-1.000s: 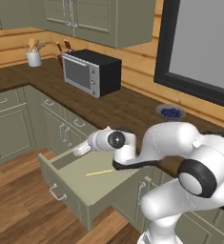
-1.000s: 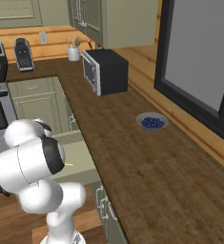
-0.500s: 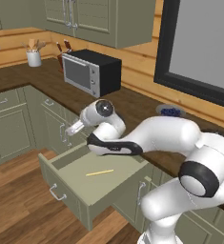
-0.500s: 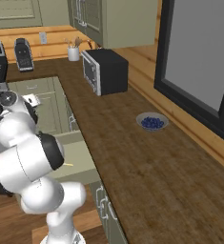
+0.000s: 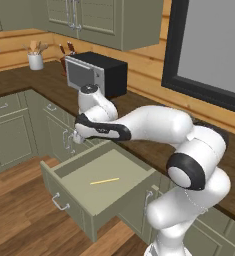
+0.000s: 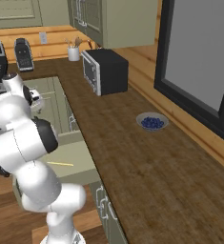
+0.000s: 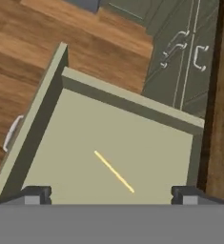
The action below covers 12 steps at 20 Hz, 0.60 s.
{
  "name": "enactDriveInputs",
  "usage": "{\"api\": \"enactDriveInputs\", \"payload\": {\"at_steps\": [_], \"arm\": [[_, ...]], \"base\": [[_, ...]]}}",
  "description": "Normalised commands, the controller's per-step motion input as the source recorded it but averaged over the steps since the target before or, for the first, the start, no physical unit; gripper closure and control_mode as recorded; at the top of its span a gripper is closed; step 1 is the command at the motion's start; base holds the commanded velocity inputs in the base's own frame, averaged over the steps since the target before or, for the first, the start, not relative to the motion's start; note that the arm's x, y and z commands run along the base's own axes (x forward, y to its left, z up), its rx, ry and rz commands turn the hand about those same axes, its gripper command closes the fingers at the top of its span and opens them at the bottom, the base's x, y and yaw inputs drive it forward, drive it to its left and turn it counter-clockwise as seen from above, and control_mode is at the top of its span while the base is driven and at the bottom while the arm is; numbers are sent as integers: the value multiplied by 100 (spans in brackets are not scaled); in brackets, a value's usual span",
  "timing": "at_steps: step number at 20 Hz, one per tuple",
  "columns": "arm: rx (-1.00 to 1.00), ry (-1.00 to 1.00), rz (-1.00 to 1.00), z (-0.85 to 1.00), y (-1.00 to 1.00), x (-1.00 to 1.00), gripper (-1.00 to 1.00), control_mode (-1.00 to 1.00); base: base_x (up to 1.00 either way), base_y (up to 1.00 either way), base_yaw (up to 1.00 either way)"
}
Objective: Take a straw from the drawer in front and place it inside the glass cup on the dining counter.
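The drawer [image 5: 69,200] stands pulled out under the kitchen worktop, sage-green with a silver bar handle. The straw [image 5: 104,181], thin and pale yellow, lies flat on the drawer floor near its middle. My gripper [image 5: 78,137] hangs above the drawer's back left corner, open and holding nothing. In the hand view I look down into the drawer [image 7: 132,105]; the straw [image 7: 114,172] lies diagonally just above my gripper [image 7: 111,195], between the spread tips. The right base view shows the straw [image 6: 60,164] too. The glass cup and the dining counter are out of view.
A black microwave [image 5: 96,75] and a utensil holder [image 5: 35,61] stand on the dark worktop. A bowl of blueberries [image 6: 152,122] sits further along it. Green cabinet doors with handles [image 7: 180,45] flank the drawer. Wood floor [image 5: 19,225] lies in front.
The arm has lifted and the hand has risen from drawer level to above the drawer's back corner. The jaws stayed open. The straw has not moved.
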Motion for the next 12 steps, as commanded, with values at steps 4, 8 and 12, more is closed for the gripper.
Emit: {"api": "enactDriveInputs", "payload": {"at_steps": [4,8,12], "arm": [[-14,28,-1,-80,-12,-27,-100,-100],[-1,10,-1,-60,-32,-46,-100,-100],[1,0,0,-29,-31,-25,-100,-100]], "base": [[0,0,0],[0,0,0],[0,0,0]]}}
